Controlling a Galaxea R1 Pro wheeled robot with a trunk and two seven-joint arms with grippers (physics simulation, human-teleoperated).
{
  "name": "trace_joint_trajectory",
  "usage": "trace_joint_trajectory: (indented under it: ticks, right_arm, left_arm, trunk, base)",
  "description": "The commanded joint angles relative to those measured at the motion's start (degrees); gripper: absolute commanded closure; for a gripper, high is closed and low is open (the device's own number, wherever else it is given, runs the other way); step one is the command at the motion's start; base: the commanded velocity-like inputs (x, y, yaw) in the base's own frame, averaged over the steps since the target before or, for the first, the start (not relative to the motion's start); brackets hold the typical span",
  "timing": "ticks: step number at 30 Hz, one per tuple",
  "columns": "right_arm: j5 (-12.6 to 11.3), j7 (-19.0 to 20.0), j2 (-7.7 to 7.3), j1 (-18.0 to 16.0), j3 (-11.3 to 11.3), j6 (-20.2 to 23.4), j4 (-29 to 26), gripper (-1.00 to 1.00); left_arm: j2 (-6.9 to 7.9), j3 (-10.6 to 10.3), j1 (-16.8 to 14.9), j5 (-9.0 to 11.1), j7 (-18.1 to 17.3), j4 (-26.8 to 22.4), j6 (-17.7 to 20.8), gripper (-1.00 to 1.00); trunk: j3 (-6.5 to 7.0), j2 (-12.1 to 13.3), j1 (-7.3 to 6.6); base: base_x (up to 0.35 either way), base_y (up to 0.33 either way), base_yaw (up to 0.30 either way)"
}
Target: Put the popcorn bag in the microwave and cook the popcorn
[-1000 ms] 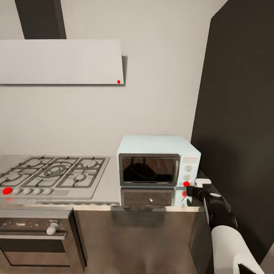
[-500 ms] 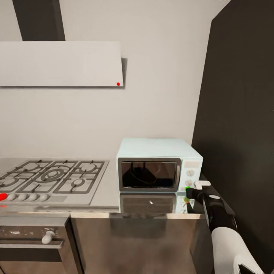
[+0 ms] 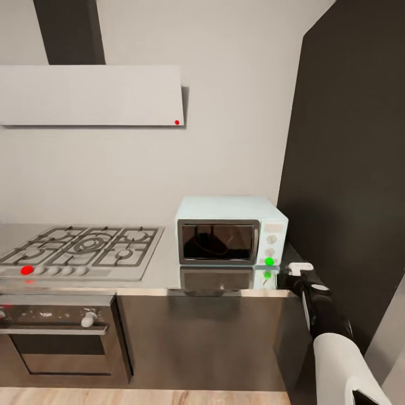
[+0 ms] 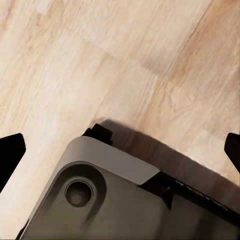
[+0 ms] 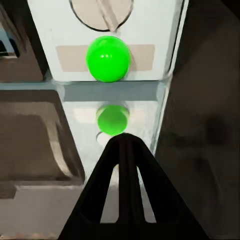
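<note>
On the tabletop (image 3: 163,270), a gas hob (image 3: 84,250) is seen at 9 o'clock of the microwave (image 3: 230,229), whose door is shut. The popcorn bag cannot be made out. A green button (image 3: 269,261) is lit at the microwave's lower right corner, and the right claw (image 3: 291,269) is held just at 4 o'clock of it, fingers (image 5: 122,165) pressed together. The left claw (image 4: 120,150) is spread wide above the wooden floor (image 4: 125,60).

Mint-blue microwave (image 3: 230,230), green button (image 3: 269,261), black fingers (image 5: 125,165).
</note>
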Motion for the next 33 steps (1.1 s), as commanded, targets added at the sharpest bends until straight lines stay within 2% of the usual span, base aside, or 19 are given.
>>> trace_joint_trajectory:
  ticks: [1, 4, 9, 11, 12, 13, 14, 16, 17, 18, 19, 20, 22, 23, 25, 28, 30, 33]
  right_arm:
    - [0.7, 0.8, 0.52, -0.1, -0.2, 1.5, -4.6, 1.00]
    - [0.9, 1.6, 0.62, -0.1, -0.2, 6.5, -7.3, 1.00]
    - [1.2, 2.2, 0.40, 1.0, -0.3, 11.8, -7.9, 1.00]
    - [1.2, 2.2, 0.28, 2.9, -0.3, 12.3, -7.9, 1.00]
    - [1.5, 2.0, 0.30, 5.7, -0.2, 12.2, -7.4, 1.00]
    - [1.9, 1.9, 0.33, 6.9, -0.2, 12.1, -7.2, 1.00]
    - [3.1, 1.7, 0.36, 9.2, -0.2, 11.8, -6.0, 1.00]
    - [4.3, 1.5, 0.19, 11.4, -0.3, 10.0, -1.0, 1.00]
    - [4.9, 1.3, -0.02, 12.0, -0.3, 8.0, 4.3, 1.00]
    - [5.3, 0.9, -0.92, 12.3, -0.4, 5.3, 11.1, 1.00]
    - [5.6, 0.1, -2.12, 12.4, -0.4, 3.2, 16.4, 1.00]
    - [5.8, -2.1, -4.15, 12.5, -0.3, -0.8, 24.8, 1.00]
    - [6.0, -8.6, -6.80, 12.6, -0.3, -10.3, 39.9, 1.00]
    - [6.0, -11.4, -7.73, 12.4, -0.2, -13.9, 44.4, 1.00]
    - [6.1, -14.4, -8.35, 12.7, -0.1, -17.3, 47.4, 1.00]
    - [6.2, -17.5, -8.24, 23.2, 0.0, -20.9, 48.8, 1.00]
    - [6.3, -18.6, -8.27, 27.9, 0.1, -22.7, 48.8, 1.00]
    - [6.4, -18.9, -8.23, 31.3, 0.1, -23.4, 48.9, 1.00]
  left_arm:
    - [-0.07, -0.5, 0.0, 0.4, 0.2, 0.0, -0.1, -1.00]
    - [-0.09, -0.5, 0.0, 0.4, 0.2, 0.0, -0.1, -1.00]
    - [-0.09, -0.5, 0.0, 0.4, 0.2, 0.0, -0.1, -1.00]
    - [-0.09, -0.5, 0.0, 0.4, 0.2, 0.0, -0.1, -1.00]
    - [-0.09, -0.5, 0.0, 0.4, 0.2, 0.0, -0.1, -1.00]
    - [-0.09, -0.5, 0.0, 0.4, 0.2, 0.0, -0.1, -1.00]
    - [-0.09, -0.5, 0.0, 0.4, 0.2, 0.0, -0.1, -1.00]
    - [-0.09, -0.5, 0.0, 0.4, 0.2, 0.0, 0.0, -1.00]
    - [-0.08, -0.5, 0.0, 0.4, 0.2, 0.0, 0.1, -1.00]
    - [-0.04, -0.5, 0.0, 0.4, 0.2, 0.0, 0.1, -1.00]
    - [-0.03, -0.5, 0.0, 0.3, 0.2, 0.0, 0.2, -1.00]
    - [-0.02, -0.5, 0.0, 0.2, 0.2, 0.0, 0.3, -1.00]
    - [-0.01, -0.5, 0.0, -0.1, 0.1, 0.0, 0.4, -1.00]
    - [-0.01, -0.5, 0.0, -0.2, 0.1, 0.0, 0.4, -1.00]
    - [-0.01, -0.6, 0.0, -0.3, 0.1, 0.0, 0.5, -1.00]
    - [0.07, -0.8, 0.0, -1.0, 0.1, 0.0, 0.6, -1.00]
    - [0.10, -0.8, 0.0, -3.5, 0.1, 0.0, 0.6, -1.00]
    - [0.06, -0.8, 0.0, -4.3, 0.1, 0.1, 0.6, -1.00]
  trunk:
    - [-0.08, 0.0, -0.03]
    - [-0.08, 0.0, -0.03]
    - [-0.08, 0.0, -0.03]
    - [-0.08, 0.0, -0.03]
    - [-0.08, 0.0, -0.03]
    - [-0.08, 0.0, -0.03]
    - [-0.08, 0.0, -0.03]
    - [-0.08, 0.0, -0.03]
    - [-0.08, 0.0, -0.03]
    - [-0.08, 0.0, -0.03]
    - [-0.08, 0.0, -0.03]
    - [-0.08, 0.0, -0.03]
    - [-0.08, 0.0, -0.03]
    - [-0.08, 0.0, -0.03]
    - [-0.08, 0.0, -0.03]
    - [-0.08, 0.0, -0.03]
    - [-0.08, 0.0, -0.03]
    - [-0.08, 0.0, -0.03]
  base:
    - [-0.346, 0.000, 0.000]
    - [-0.346, 0.000, 0.000]
    - [-0.346, 0.000, 0.000]
    - [-0.346, 0.000, 0.000]
    - [-0.346, 0.000, 0.000]
    - [-0.346, 0.000, 0.000]
    - [-0.346, 0.000, 0.000]
    - [-0.309, 0.000, 0.000]
    - [-0.165, 0.000, 0.000]
    - [-0.085, 0.000, 0.000]
    - [-0.054, 0.000, 0.000]
    - [-0.028, 0.000, 0.000]
    - [-0.011, 0.000, 0.000]
    - [-0.004, 0.000, 0.000]
    - [-0.002, 0.000, 0.000]
    - [0.000, 0.000, 0.000]
    - [0.000, 0.000, 0.000]
    - [0.000, 0.000, 0.000]
